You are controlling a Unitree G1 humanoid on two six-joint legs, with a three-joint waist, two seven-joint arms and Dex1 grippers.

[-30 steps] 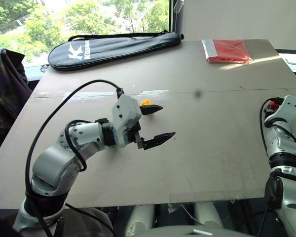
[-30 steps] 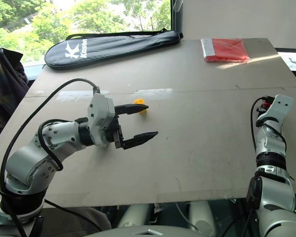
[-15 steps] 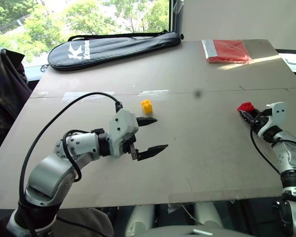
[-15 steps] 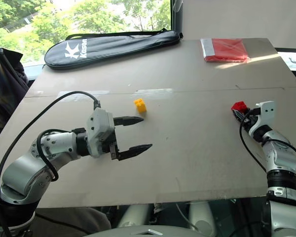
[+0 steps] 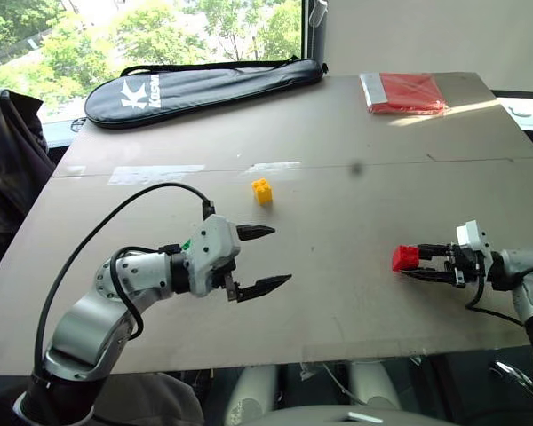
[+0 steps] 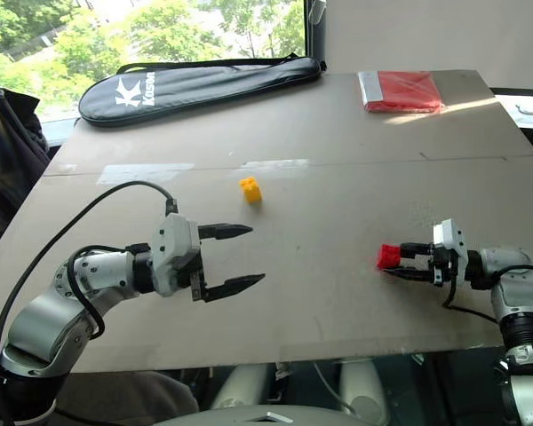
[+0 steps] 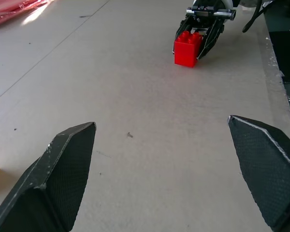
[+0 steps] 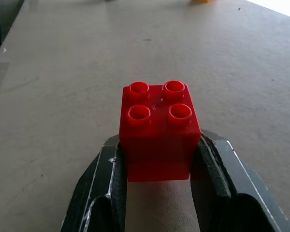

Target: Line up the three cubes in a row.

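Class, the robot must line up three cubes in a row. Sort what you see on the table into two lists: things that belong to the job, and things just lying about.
Belongs to the job:
- red cube, clamped in the right pincer
- yellow cube, loose on the table
- left pincer, open and empty

Just lying about:
- black racket bag
- flat red packet

The green cube can just be made out behind the left arm.

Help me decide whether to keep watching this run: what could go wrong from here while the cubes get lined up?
The right gripper pinches only the rear half of the red cube, so it might twist or slip when set down. The open left gripper sits on the near side of the yellow cube, so the arms could clash if the red one goes there. A green sliver hides behind the left arm, where a sweep could knock it.
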